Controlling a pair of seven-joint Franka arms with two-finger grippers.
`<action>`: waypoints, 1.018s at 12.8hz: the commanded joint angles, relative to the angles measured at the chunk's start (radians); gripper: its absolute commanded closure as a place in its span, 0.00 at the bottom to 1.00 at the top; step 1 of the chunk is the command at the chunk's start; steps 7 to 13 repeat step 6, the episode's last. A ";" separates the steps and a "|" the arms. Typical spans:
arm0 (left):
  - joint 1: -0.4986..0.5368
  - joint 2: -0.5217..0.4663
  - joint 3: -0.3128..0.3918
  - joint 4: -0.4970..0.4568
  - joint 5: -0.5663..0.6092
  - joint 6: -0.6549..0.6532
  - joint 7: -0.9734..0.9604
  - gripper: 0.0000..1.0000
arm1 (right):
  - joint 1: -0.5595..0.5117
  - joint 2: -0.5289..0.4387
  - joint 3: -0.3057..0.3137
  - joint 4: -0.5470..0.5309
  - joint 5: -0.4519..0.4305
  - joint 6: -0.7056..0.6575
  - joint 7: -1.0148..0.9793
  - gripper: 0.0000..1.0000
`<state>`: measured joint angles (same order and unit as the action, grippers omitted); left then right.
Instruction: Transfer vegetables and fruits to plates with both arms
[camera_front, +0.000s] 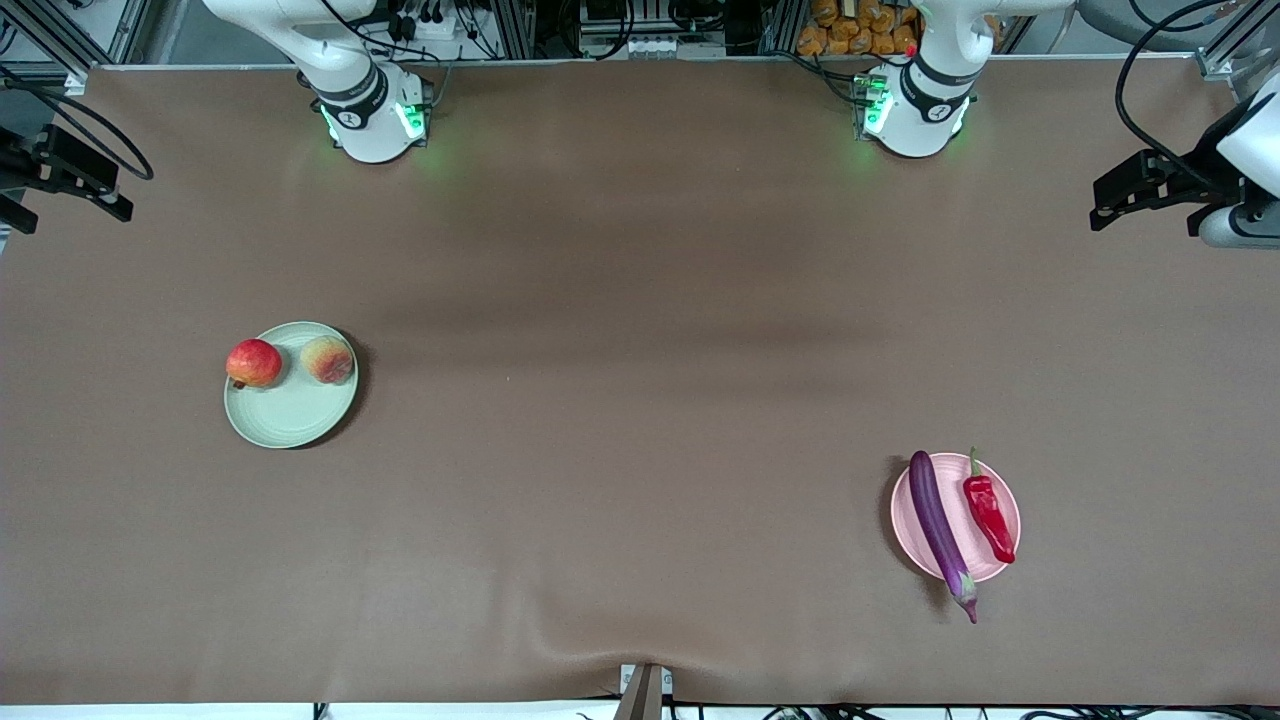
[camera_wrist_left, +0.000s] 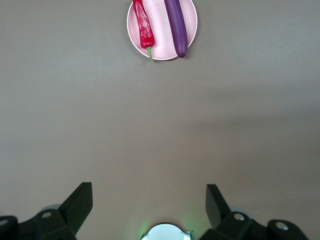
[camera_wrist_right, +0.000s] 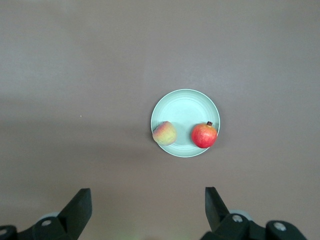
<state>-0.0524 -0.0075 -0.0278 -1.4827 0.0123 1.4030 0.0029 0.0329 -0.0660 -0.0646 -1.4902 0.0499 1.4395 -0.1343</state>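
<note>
Brown counter (camera_front: 640, 420), green plate (camera_front: 290, 420) toward the right arm's end, pink plate (camera_front: 960, 500) toward the left arm's end, nearer the front camera

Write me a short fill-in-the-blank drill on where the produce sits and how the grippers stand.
1. The eggplant and chili pepper lie on the ____ plate.
2. The pomegranate shares the green plate with a ____.
3. The left gripper and right gripper both hold ____.
4. The eggplant's ____ end overhangs the rim.

Missing words: pink; peach; nothing; stem
</note>
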 joint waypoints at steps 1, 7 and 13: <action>0.000 0.008 -0.001 0.012 -0.006 0.002 0.019 0.00 | -0.025 0.009 0.019 0.024 0.016 -0.016 -0.016 0.00; 0.000 0.015 -0.001 0.012 -0.014 0.002 0.017 0.00 | -0.021 0.009 0.019 0.022 0.016 -0.017 -0.016 0.00; 0.000 0.015 -0.001 0.012 -0.014 0.002 0.017 0.00 | -0.021 0.009 0.019 0.022 0.016 -0.017 -0.016 0.00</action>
